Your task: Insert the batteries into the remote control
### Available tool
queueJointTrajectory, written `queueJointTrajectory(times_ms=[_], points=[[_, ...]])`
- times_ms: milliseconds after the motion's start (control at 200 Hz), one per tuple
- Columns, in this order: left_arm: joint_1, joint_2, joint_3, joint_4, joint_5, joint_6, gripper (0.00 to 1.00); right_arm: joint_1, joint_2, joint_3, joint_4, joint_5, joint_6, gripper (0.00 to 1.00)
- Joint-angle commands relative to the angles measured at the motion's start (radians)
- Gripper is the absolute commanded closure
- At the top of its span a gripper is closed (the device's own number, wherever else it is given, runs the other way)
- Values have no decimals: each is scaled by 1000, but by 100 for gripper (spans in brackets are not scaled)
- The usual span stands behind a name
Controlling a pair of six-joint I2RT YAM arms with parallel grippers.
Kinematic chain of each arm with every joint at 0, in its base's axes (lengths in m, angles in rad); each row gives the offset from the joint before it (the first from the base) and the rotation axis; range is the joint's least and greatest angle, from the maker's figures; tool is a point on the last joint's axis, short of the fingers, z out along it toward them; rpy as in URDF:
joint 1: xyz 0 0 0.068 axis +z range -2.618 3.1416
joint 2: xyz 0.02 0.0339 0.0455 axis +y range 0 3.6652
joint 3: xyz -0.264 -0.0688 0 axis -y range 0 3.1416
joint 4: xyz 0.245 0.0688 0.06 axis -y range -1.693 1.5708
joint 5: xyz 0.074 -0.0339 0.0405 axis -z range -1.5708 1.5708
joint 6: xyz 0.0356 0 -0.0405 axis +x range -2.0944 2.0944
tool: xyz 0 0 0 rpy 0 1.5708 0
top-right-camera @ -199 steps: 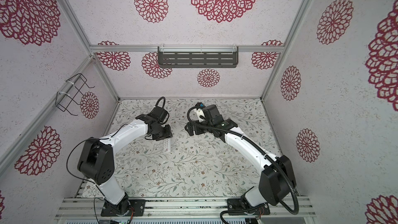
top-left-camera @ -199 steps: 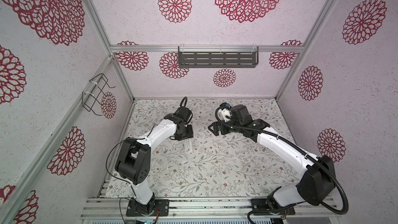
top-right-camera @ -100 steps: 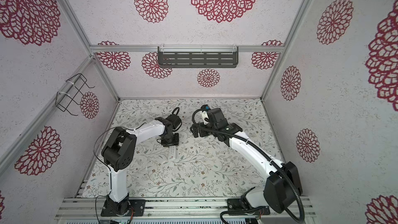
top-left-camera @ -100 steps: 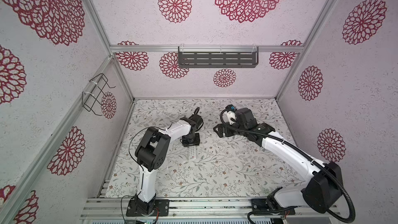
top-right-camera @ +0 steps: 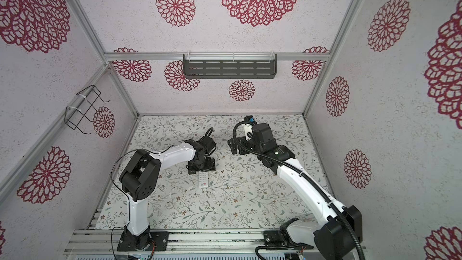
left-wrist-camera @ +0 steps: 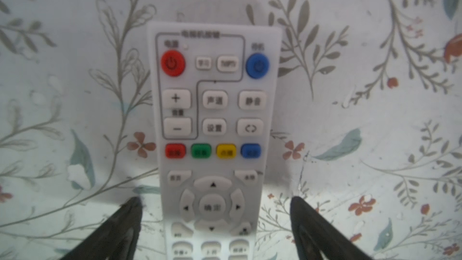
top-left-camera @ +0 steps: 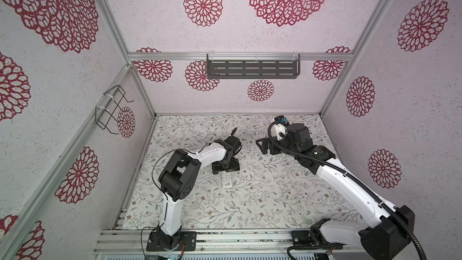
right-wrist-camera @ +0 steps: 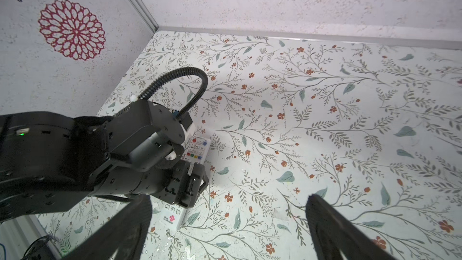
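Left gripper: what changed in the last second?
The left gripper came a little toward the front as its arm's elbow folded in, then let go of the remote control. Its jaws now stand open on either side of the remote, clear of it. The remote lies buttons up on the table. The right gripper drifted slightly right and stayed open and empty.

The remote control [top-left-camera: 227, 180] lies on the counter [top-left-camera: 262, 196], the left gripper [top-left-camera: 225, 170] over its twelve o'clock end. The right gripper [top-left-camera: 262, 145] hangs toward two o'clock.
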Motion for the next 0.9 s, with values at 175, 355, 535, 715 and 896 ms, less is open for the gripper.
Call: queueJointTrajectory(times_ms=[175,355,535,715,896], points=[[45,-390,-125,42,-128,90,2,-20,-163,-120,49,269,11,1],[242,-621,-293,190,-126,183,2,-78,-214,-284,154,415,56,1],[448,-721,-361,301,-181,293,2,-161,-216,-413,206,588,146,1],[540,-724,-503,513,-417,415,3,-216,-267,-648,485,690,109,1],[617,-724,-659,745,-456,466,3,-241,-246,-886,1001,600,-146,1]])
